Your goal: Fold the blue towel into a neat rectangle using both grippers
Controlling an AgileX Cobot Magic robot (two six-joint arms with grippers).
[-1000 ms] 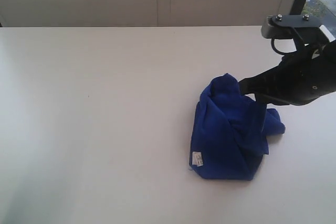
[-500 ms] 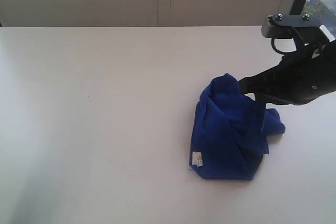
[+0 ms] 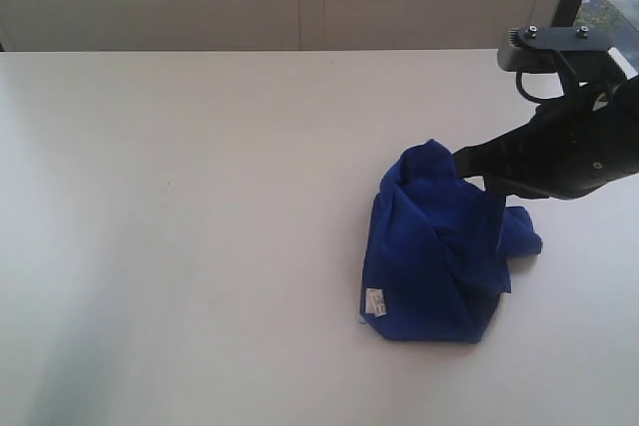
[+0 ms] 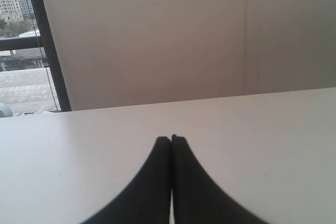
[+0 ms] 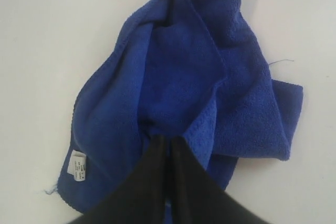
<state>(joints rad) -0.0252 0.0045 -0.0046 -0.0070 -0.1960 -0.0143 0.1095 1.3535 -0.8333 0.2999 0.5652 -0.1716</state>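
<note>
Well, towel: a deep royal-blue microfibre towel [image 3: 434, 256], crumpled into loose overlapping folds, with one lobe peaked.
Tag: a small white tag [image 3: 374, 302] at the heap's lower-left corner in the exterior view.
Place: right of middle on the pale matte table top [image 3: 200, 197].
Right: the black right gripper [image 3: 461, 162] has its jaws pressed together and its tips in a fold; I cannot tell whether cloth is pinched.
Left: the black left gripper [image 4: 171, 139] has its jaws closed on nothing, over the table top.

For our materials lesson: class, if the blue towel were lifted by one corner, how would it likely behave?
Probably floppy: the blue towel lies crumpled in soft folds. Likely light and not slippery, given its fuzzy pile. It should not roll, lying slumped on the table.
</note>
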